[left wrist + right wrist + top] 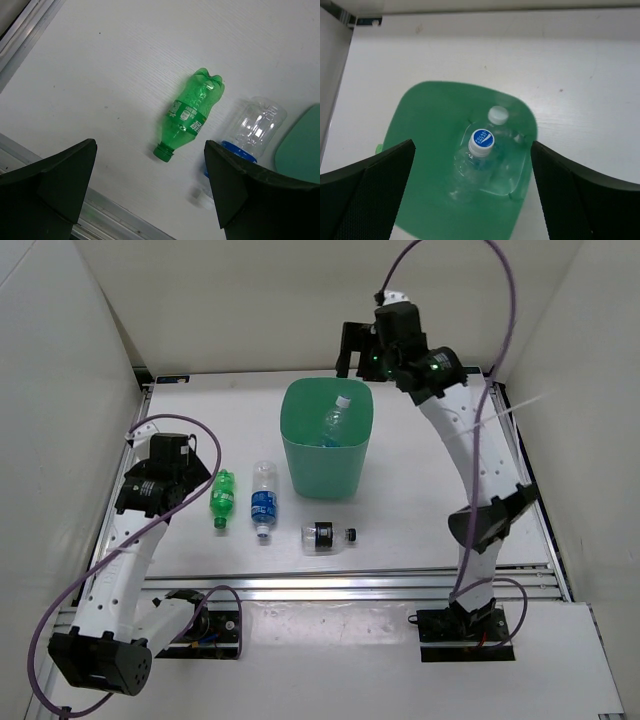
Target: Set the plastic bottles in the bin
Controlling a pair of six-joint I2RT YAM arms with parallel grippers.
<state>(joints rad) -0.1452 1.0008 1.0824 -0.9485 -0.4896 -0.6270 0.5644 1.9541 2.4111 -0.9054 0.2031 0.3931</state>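
Your left gripper (150,150) is wide open over the green bottle (192,115) on the table (420,510). Your right gripper (472,146), also wide and empty, hangs above the bin (325,468) holding two clear bottles (470,174).

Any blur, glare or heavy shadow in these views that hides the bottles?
Top external: even bright light, sharp, only faint shadows by the bin. Left wrist: green bottle crisp with small highlights; near fingers dark, soft. Right wrist: slightly hazy, clear bottles in the bin low-contrast.

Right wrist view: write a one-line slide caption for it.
Right gripper, open, above the bin; blue-capped bottle and white-capped bottle inside.
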